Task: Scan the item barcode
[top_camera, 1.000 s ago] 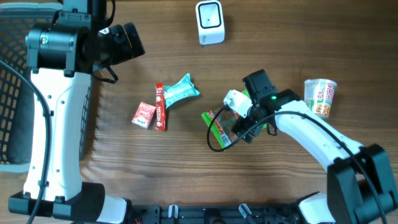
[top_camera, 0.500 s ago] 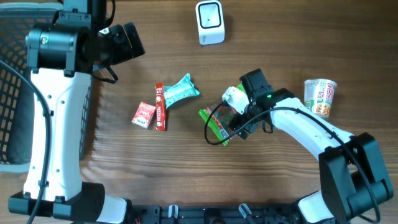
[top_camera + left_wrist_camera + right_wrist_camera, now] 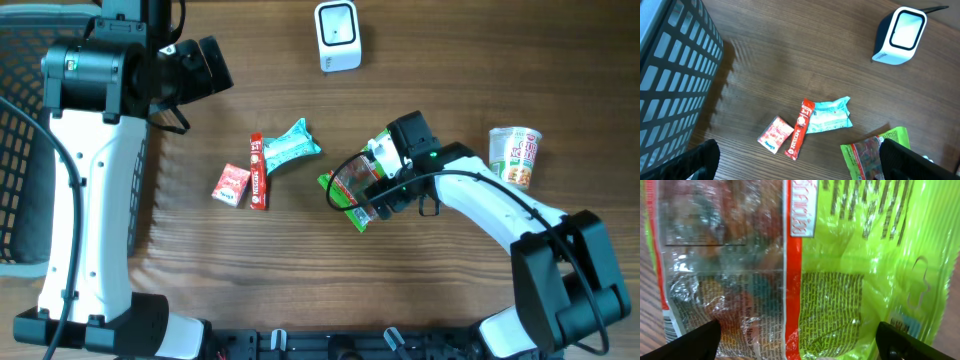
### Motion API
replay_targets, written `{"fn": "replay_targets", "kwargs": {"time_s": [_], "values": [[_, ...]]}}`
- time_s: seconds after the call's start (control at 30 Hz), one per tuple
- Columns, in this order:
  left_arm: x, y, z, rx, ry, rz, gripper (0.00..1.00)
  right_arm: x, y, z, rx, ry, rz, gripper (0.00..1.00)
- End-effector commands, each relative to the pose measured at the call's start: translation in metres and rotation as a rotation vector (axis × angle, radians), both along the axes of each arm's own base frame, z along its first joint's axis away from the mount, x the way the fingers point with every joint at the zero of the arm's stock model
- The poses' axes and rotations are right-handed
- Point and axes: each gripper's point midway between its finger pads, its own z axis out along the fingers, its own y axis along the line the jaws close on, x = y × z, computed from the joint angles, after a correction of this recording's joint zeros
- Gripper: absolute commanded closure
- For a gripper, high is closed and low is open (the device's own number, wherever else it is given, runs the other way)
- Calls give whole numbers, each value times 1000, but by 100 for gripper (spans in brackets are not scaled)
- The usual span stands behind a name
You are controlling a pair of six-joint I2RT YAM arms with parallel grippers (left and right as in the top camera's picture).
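Green snack bag (image 3: 345,205) lies on the wooden table (image 3: 300,260), right of centre, well apart from the white scanner (image 3: 337,36) at the far edge. My right pincer (image 3: 368,190) stands apart directly over it; my left pincer (image 3: 212,62), also apart, hangs far left.

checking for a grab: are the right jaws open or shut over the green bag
Open. The right gripper has its jaws wide apart at the wrist view's bottom corners, with the green bag unpinched between them.
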Motion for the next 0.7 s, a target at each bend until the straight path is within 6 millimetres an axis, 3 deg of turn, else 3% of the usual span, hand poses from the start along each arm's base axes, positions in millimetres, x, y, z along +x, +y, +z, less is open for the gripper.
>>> {"fn": "replay_targets", "kwargs": {"time_s": [0.0, 0.2, 0.33, 0.47, 0.67], "values": [[0, 1, 1, 6, -1, -15, 0, -19, -5, -31, 2, 106, -105, 0], [0, 1, 1, 6, -1, -15, 0, -22, -5, -41, 27, 159, -312, 1], [0, 1, 1, 6, -1, -15, 0, -28, 5, -40, 78, 197, -295, 24], [0, 1, 1, 6, -1, -15, 0, -31, 3, -40, 72, 210, -297, 28], [0, 1, 1, 6, -1, -15, 0, -36, 13, -38, 127, 244, -282, 47]]}}
